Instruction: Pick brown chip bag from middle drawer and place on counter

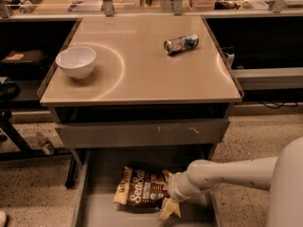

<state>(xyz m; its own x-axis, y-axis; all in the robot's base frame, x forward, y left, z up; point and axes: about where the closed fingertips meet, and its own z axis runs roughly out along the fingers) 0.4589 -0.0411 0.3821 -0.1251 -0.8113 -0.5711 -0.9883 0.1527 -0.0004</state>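
Observation:
The brown chip bag (140, 188) lies on the floor of the open middle drawer (97, 212), near its middle, white "Sea Salt" lettering up. My gripper (168, 200) reaches in from the right on a white arm and sits at the bag's right end, where a pale yellow corner sticks out below the wrist. The counter (142, 74) is the beige tabletop above the drawer.
A white bowl (75, 61) stands at the counter's left. A crushed silver-blue can (181, 43) lies at its back right. A closed grey drawer front (142, 132) with scratches sits above the open drawer. Shelves with clutter run behind.

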